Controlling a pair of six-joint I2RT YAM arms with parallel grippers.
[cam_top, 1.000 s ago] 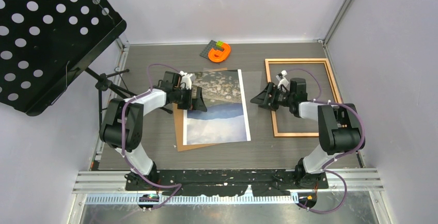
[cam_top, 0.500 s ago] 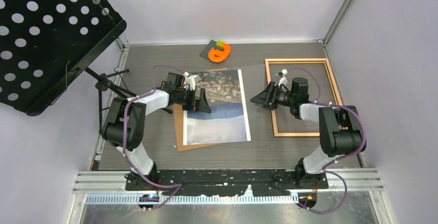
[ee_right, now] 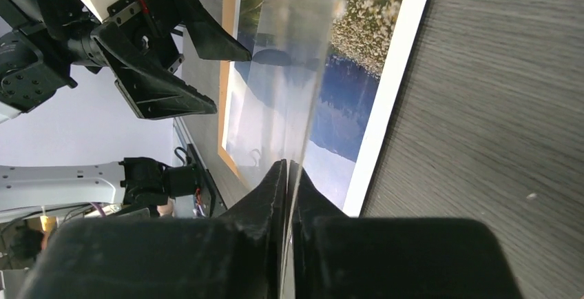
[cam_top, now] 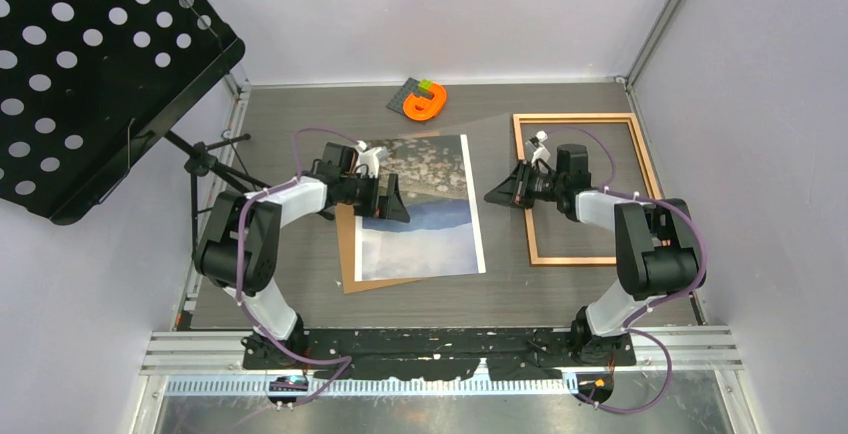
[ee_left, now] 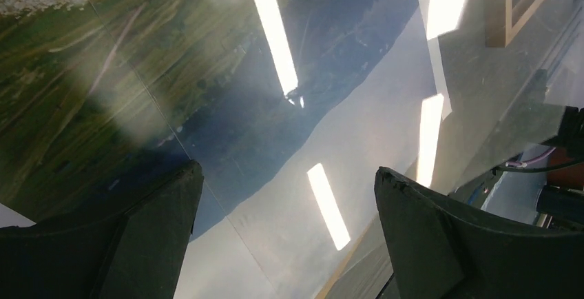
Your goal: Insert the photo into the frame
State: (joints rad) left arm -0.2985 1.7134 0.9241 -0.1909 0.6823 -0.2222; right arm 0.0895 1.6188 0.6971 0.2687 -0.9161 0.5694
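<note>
Pointing leftward, right gripper point(ee_right: 287, 166) (clamping clear sheet point(ee_right: 296, 71))

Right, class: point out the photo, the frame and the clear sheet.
photo point(ee_right: 351, 85), right wrist view, on the blue hills.
frame point(cam_top: 575, 260), top view, on its near rail.
clear sheet point(ee_right: 293, 71), right wrist view, on its middle.

Large landscape photo point(cam_top: 425, 209), flat and face up, slightly askew: pale flowers at far end, blue hills across the middle, cloudy sky nearest, thin white border along left and right sides only. To its right, apart from it, thin-edged frame point(cam_top: 580, 117) of light orange-brown wood, flat, long sides running near to far.
</note>
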